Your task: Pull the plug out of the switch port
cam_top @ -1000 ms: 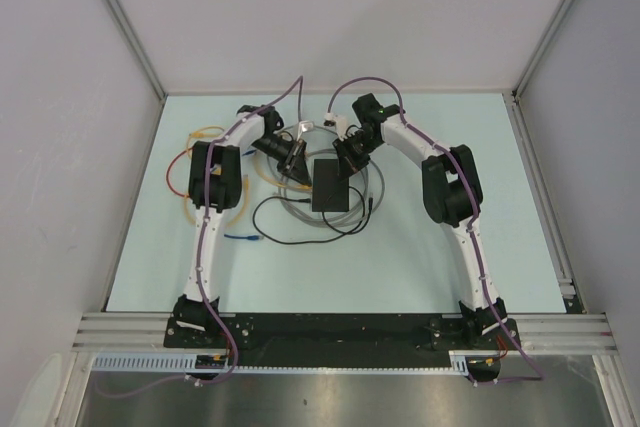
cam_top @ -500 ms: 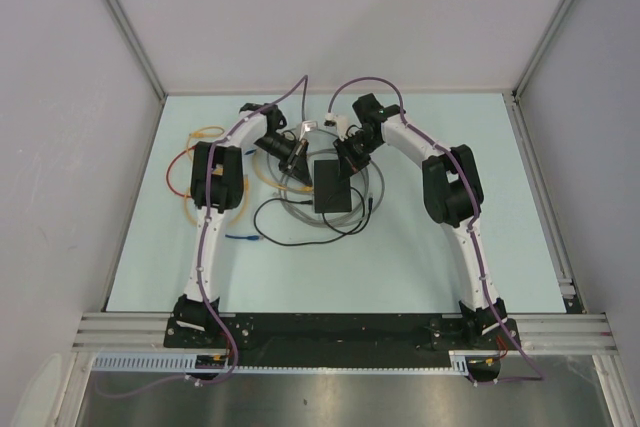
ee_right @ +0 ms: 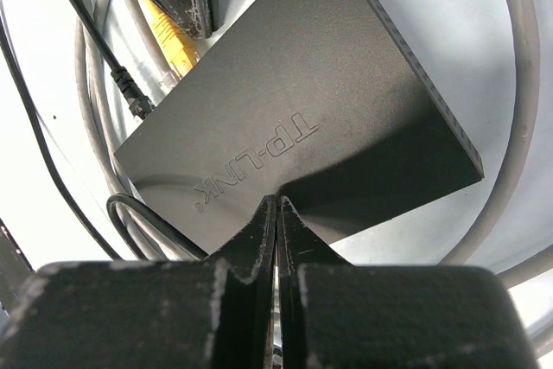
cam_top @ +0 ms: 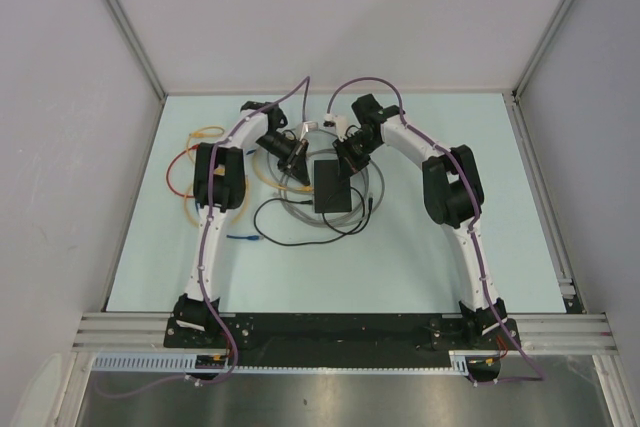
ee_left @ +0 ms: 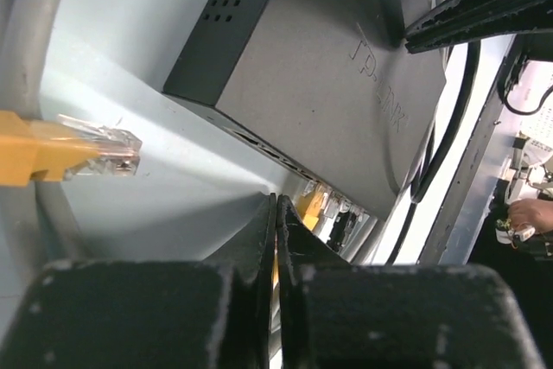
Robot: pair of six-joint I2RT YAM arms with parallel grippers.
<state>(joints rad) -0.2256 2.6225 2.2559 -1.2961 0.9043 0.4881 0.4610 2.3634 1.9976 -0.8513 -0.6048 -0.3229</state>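
Not finished. On the pale counter point(cam_top: 450, 237), find the switch point(cam_top: 331, 185) lying flat at the middle, inside a loop of grey cable point(cam_top: 377, 187). Held down from the far right by the right gripper point(ee_right: 276, 201), jaws pressed together, tips on the black top. Approached from the far left by the left gripper point(ee_left: 276, 202), jaws likewise pressed together, tip just beside the port row; cannot tell whether anything is pinched. Still seated in its port: the yellow plug point(ee_left: 309, 206). Left to do, by the look of it: grip that plug and draw it out leftward. Ignore the loose yellow connector point(ee_left: 95, 149), lying free on the counter. Compared with a second ago: slightly nearer the switch on the left side; no visible shift of the switch or on the right side.
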